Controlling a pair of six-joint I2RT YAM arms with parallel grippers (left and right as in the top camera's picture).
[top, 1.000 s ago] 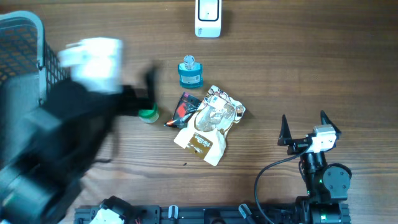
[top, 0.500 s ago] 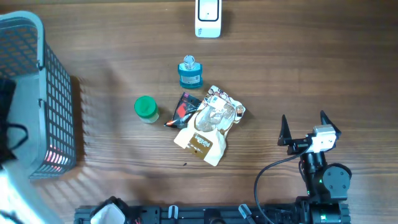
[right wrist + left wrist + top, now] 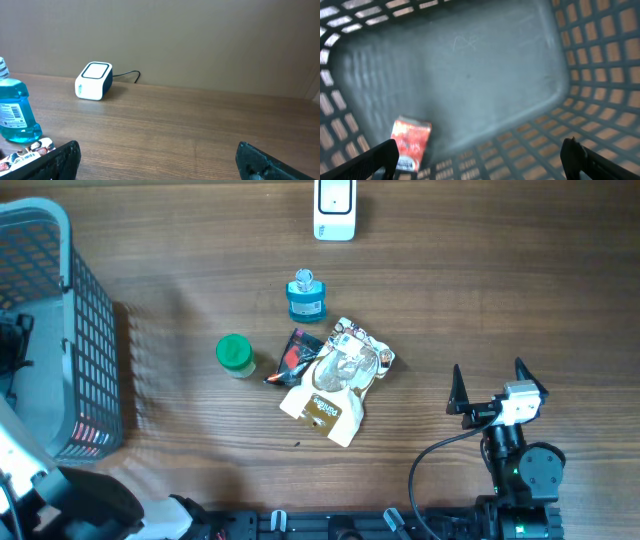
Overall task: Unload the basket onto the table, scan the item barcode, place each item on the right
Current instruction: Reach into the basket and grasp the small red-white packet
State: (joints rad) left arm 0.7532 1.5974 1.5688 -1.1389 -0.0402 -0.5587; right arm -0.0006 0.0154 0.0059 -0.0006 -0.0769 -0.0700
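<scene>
Overhead, you see the scanner (image 3: 334, 208) at the table's (image 3: 520, 270) far edge, with the blue bottle (image 3: 306, 296), green-lidded jar (image 3: 234, 352) and snack bags (image 3: 340, 380) clustered mid-table. The right gripper (image 3: 488, 370) sits spread, holding nothing, near the near right corner. The left gripper (image 3: 477, 155) hangs spread over the basket (image 3: 95, 310) at the left edge, where a red packet (image 3: 411, 142) lies on the basket's floor.

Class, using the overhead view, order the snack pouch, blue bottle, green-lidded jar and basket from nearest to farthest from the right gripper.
From the right gripper, nearest first:
1. snack pouch, table centre, to the gripper's left.
2. blue bottle, beyond the pouch, toward the far edge.
3. green-lidded jar, left of the pouch.
4. basket, at the far left edge.
</scene>
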